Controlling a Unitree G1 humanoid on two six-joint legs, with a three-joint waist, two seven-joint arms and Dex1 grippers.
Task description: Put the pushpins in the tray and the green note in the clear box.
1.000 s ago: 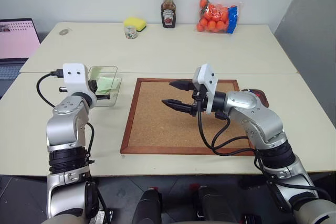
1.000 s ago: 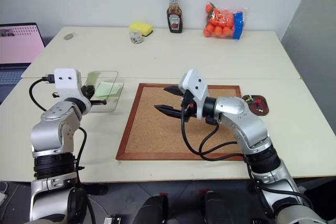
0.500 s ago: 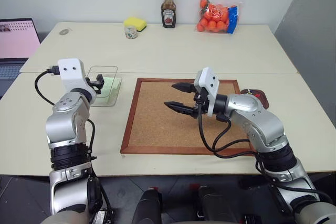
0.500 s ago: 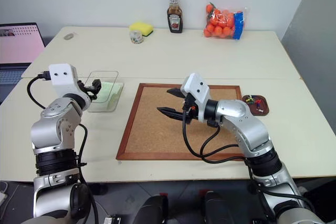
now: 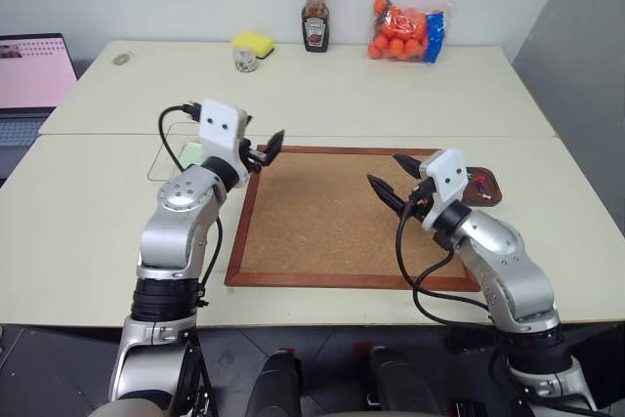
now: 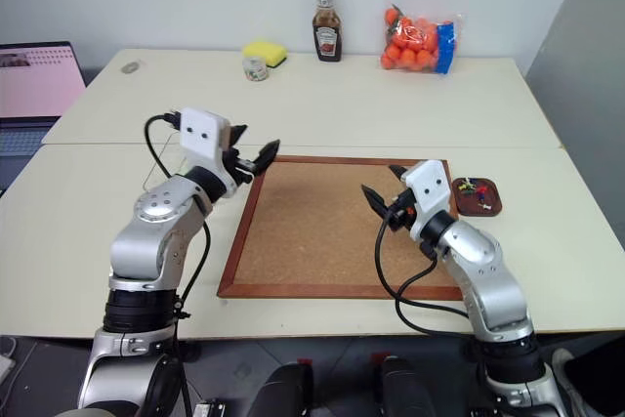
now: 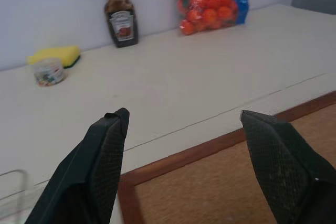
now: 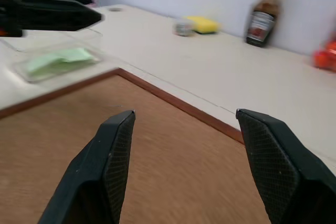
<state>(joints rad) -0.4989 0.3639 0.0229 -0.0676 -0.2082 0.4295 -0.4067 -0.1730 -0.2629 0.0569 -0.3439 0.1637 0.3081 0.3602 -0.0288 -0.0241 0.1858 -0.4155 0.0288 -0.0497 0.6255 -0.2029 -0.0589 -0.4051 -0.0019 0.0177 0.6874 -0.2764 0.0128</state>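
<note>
Head view: your left pincer was wide and empty at the corkboard's 10 o'clock corner; your right pincer was wide and empty too. Pushpins sat in the tray, 3 o'clock.
Right wrist: green note lay in the clear box; flimsy paper, pinch an edge.

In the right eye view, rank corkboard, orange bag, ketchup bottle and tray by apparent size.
1. corkboard
2. orange bag
3. ketchup bottle and tray: look about alike; the bottle is farther away, so unsure.
</note>
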